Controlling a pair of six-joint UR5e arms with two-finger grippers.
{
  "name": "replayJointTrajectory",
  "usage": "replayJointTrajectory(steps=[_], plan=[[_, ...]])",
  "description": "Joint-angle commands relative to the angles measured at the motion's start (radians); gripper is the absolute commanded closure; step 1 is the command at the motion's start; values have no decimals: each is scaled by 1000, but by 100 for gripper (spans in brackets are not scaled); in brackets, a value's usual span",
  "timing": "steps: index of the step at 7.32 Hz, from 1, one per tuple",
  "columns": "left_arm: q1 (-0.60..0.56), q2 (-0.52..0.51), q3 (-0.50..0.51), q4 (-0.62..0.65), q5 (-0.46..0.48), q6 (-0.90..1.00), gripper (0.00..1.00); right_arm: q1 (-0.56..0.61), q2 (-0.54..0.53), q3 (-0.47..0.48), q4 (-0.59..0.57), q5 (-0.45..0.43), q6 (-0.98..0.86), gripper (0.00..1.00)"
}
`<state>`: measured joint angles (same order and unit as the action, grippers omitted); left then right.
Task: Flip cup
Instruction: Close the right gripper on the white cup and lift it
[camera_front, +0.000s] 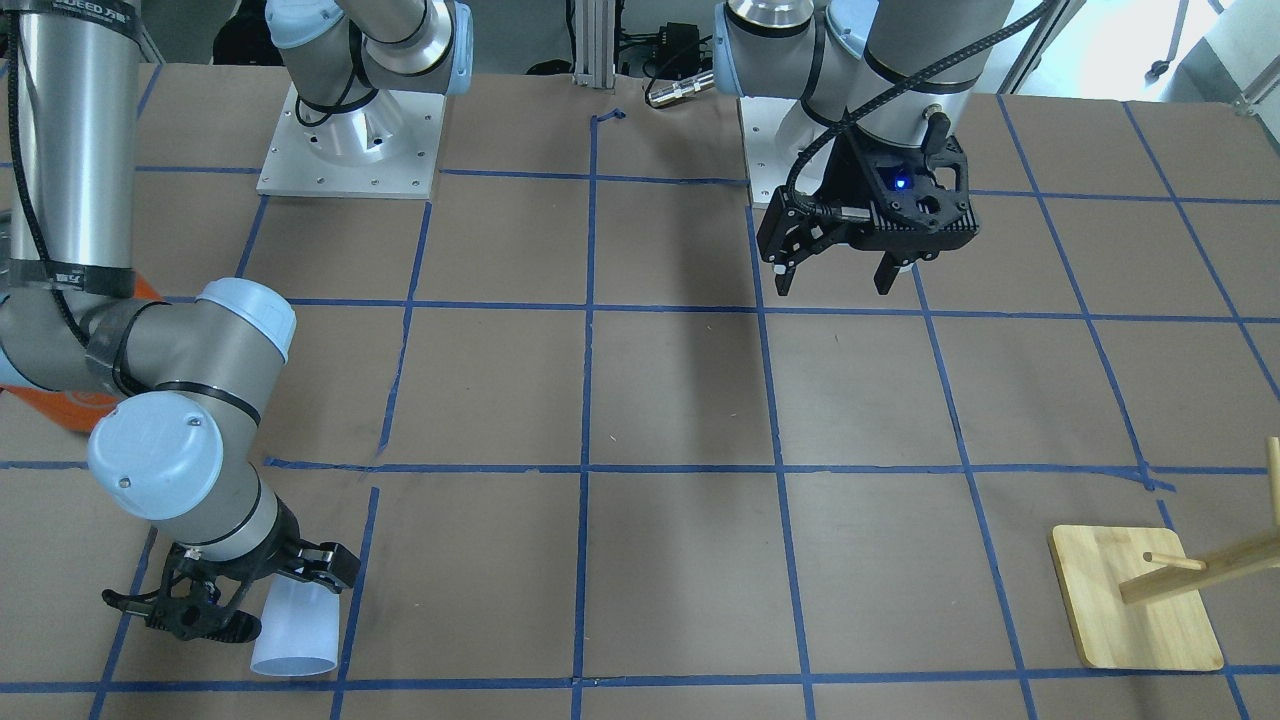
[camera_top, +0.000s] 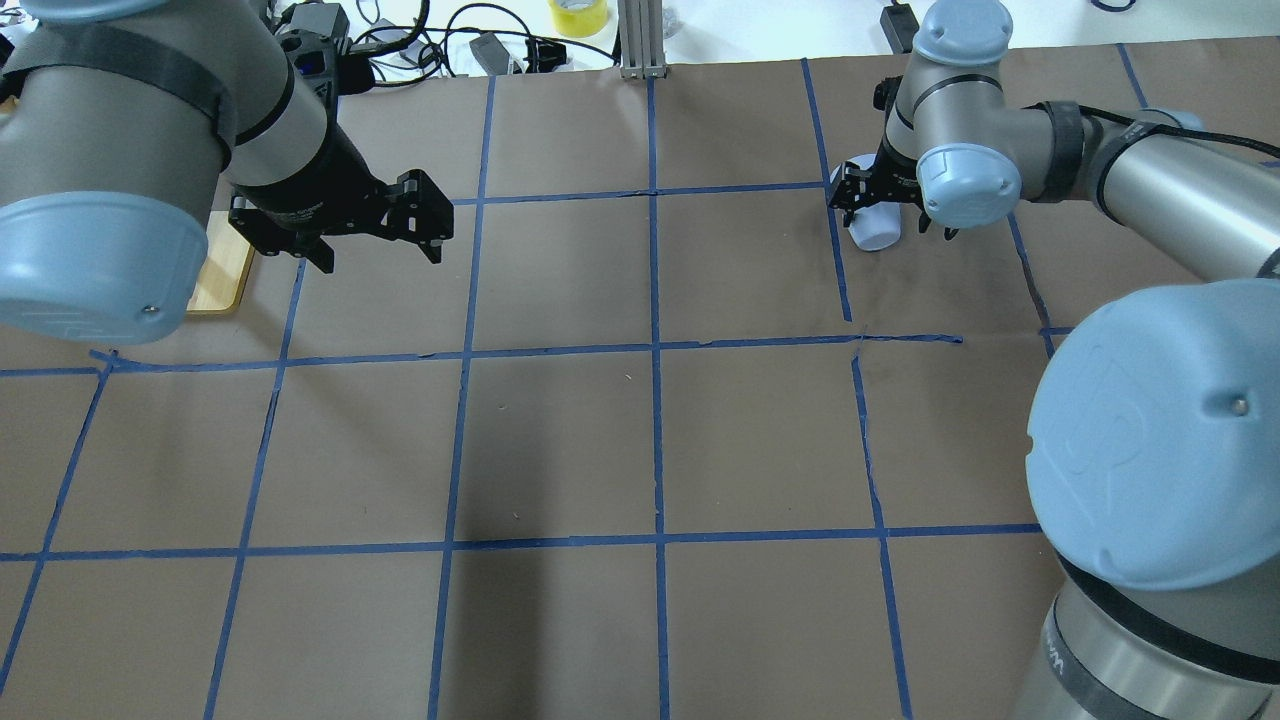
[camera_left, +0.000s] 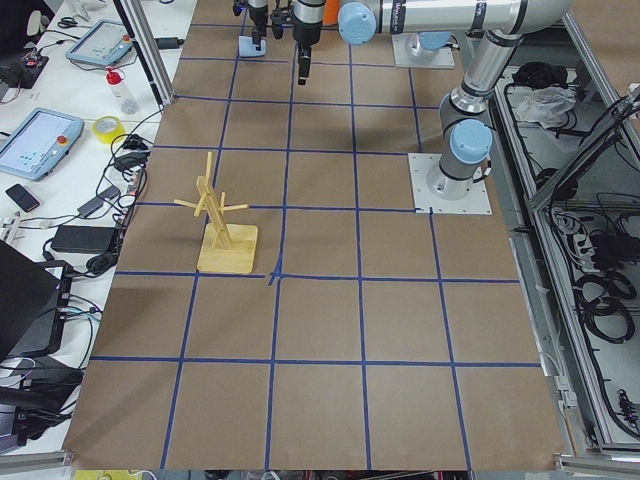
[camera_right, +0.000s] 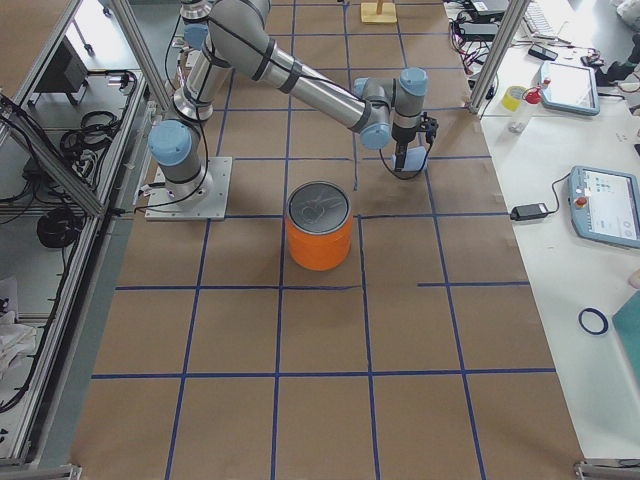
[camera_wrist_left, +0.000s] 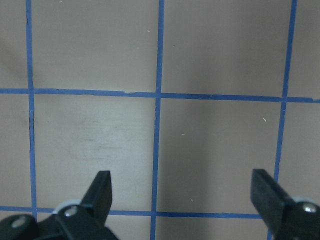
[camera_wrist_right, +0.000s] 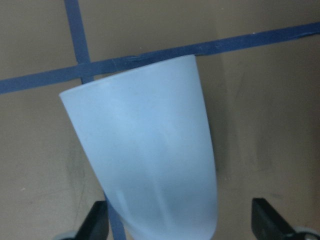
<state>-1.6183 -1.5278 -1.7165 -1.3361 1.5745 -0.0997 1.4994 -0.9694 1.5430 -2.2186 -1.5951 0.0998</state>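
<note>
The pale blue-white cup (camera_front: 295, 632) lies on its side on the brown paper, its wider rim pointing away from the robot. It also shows in the overhead view (camera_top: 875, 230) and fills the right wrist view (camera_wrist_right: 150, 150). My right gripper (camera_front: 272, 600) (camera_top: 886, 206) is open at the cup's narrow end. Its fingers (camera_wrist_right: 95, 222) stand on either side of the cup with a gap to the wall. My left gripper (camera_front: 830, 278) (camera_top: 380, 256) (camera_wrist_left: 182, 195) is open and empty, above bare paper far from the cup.
A large orange can with a silver lid (camera_right: 320, 226) stands close to my right arm's elbow. A wooden peg stand on a square base (camera_front: 1135, 600) (camera_left: 226, 238) stands on the left arm's side. Blue tape lines grid the paper.
</note>
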Motion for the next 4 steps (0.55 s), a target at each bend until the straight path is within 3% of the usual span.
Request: replayJointTrajectory(steps=[1,4], plan=[[0,0,0,0,-1,0,0,1,17,-15,-27,30,3,0],[0,0,0,0,-1,0,0,1,34,-38,-32,27,-69,0]])
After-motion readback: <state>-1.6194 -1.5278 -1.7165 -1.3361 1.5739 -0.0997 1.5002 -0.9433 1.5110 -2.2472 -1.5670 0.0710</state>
